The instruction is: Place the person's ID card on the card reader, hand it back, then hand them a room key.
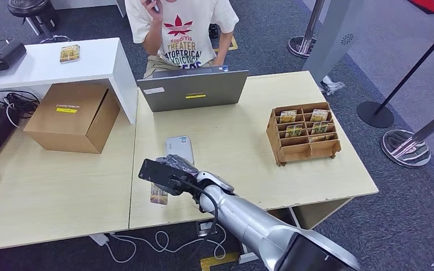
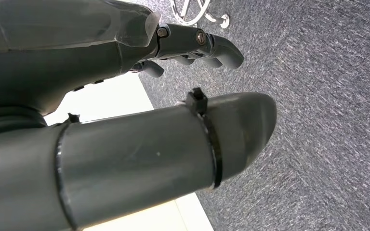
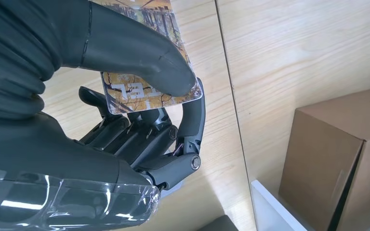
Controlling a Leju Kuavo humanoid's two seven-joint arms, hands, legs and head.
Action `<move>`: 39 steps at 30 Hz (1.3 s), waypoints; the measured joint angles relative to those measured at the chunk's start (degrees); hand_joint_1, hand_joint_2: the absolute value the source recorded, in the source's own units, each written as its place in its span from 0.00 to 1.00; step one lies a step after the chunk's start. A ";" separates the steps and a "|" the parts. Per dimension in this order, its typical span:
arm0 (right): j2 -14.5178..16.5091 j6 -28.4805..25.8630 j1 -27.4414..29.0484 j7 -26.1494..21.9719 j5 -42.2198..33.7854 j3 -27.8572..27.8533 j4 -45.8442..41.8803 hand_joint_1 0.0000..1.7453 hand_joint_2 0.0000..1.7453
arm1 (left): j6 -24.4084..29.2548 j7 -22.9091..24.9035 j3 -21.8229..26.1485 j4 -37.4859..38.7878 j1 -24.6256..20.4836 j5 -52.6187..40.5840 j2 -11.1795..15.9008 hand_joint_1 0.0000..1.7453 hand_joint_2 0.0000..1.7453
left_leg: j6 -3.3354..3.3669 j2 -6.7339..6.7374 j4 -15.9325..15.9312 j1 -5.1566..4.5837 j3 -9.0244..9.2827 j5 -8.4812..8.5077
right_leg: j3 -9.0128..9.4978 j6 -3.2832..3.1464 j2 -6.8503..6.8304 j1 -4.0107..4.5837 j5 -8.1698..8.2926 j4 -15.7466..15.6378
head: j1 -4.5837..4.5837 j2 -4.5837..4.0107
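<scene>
Right wrist view: the right hand [image 3: 139, 120] is seen holding the ID card [image 3: 149, 91], which is pinched between the thick thumb on its printed face and the dark fingers [image 3: 192, 120] curled beneath it, above the light wooden table [image 3: 294, 57]. In the head view, the same right hand [image 1: 172, 172] is carried at the end of the silver arm over the near part of the table [image 1: 248, 164], and the ID card [image 1: 159, 195] is seen projecting from beneath it toward the near edge. Just beyond the hand, the grey card reader [image 1: 179, 148] is laid flat on the tabletop, apart from the card. To the right, a wooden rack [image 1: 303, 134] is stood, with room key cards [image 1: 287, 116] slotted in its upper compartments. To the left, a cardboard box [image 1: 72, 116] is placed. Farther back, a grey laptop [image 1: 192, 89] is opened toward a seated person [image 1: 182, 31]. In the left wrist view, the left hand [image 2: 192, 48] is hung over grey carpet, its fingers extended open with nothing held.
</scene>
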 joint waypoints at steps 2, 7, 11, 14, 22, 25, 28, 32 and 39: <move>0.02 0.40 -0.09 0.14 -0.07 0.00 0.01 1.00 1.00 | -0.02 0.01 0.00 0.00 -0.02 -0.01 0.00 0.00 0.00 | 0.00 0.00 0.00 0.00 0.00 0.00 | 0.00 0.00 0.00 0.00 0.00 0.00 | 0.00 0.00; 0.22 2.34 -0.27 1.01 -0.44 0.00 0.03 1.00 1.00 | -0.21 -0.08 -0.02 0.00 -0.02 -0.26 0.00 0.00 0.00 | 0.00 0.00 0.00 0.00 0.00 0.00 | 0.00 0.00 0.00 0.00 0.00 0.00 | 0.00 0.00; 0.32 3.87 -0.26 0.60 -1.19 -0.04 0.04 1.00 1.00 | -0.30 -0.12 -0.07 0.00 -0.02 -0.50 0.00 0.00 0.00 | 0.00 0.00 0.00 0.00 0.00 0.00 | 0.00 0.00 0.00 0.00 0.00 0.00 | 0.00 0.00; 0.32 5.01 -0.17 0.31 -1.01 -0.04 0.04 1.00 1.00 | -0.34 -0.11 -0.07 0.00 -0.02 -0.52 0.00 0.00 0.00 | 0.00 0.00 0.00 0.00 0.00 0.00 | 0.00 0.00 0.00 0.00 0.00 0.00 | 0.00 0.00; -0.27 4.65 1.10 0.28 -1.60 -0.09 0.23 1.00 1.00 | -0.05 -1.10 -0.07 0.00 0.06 -0.49 0.00 0.00 0.00 | 0.00 0.00 0.00 -0.01 0.01 0.00 | -0.02 0.00 0.00 0.00 0.00 0.00 | 0.00 0.00; -1.39 3.77 1.79 -0.09 -2.64 -0.47 0.32 1.00 1.00 | -0.11 -1.14 -0.07 0.00 0.06 -0.57 0.00 0.00 0.00 | 0.00 0.00 0.00 -0.02 0.01 0.00 | -0.01 0.00 0.00 0.00 0.00 0.00 | 0.00 0.00; -2.56 3.38 2.38 -0.33 -3.27 -1.15 0.34 1.00 1.00 | -0.21 -1.13 -0.07 0.00 0.07 -0.57 0.00 0.00 0.00 | 0.00 0.01 0.00 -0.02 0.00 0.00 | -0.02 0.00 0.02 0.00 0.00 0.00 | 0.00 0.00; -3.48 3.23 2.63 -0.43 -3.67 -1.82 0.33 1.00 1.00 | -0.16 -1.13 -0.07 0.00 0.12 -0.22 0.01 0.00 0.00 | 0.00 0.02 0.00 -0.02 0.00 0.00 | -0.02 0.00 0.03 0.00 0.00 0.00 | 0.00 0.00; -5.58 2.87 2.10 -1.89 -7.60 -4.59 0.33 1.00 1.00 | 0.14 -1.16 -0.01 0.00 0.54 0.99 0.02 0.00 0.00 | 0.00 0.01 0.00 -0.02 0.00 0.00 | -0.02 0.00 0.01 0.00 0.00 0.00 | -0.01 0.00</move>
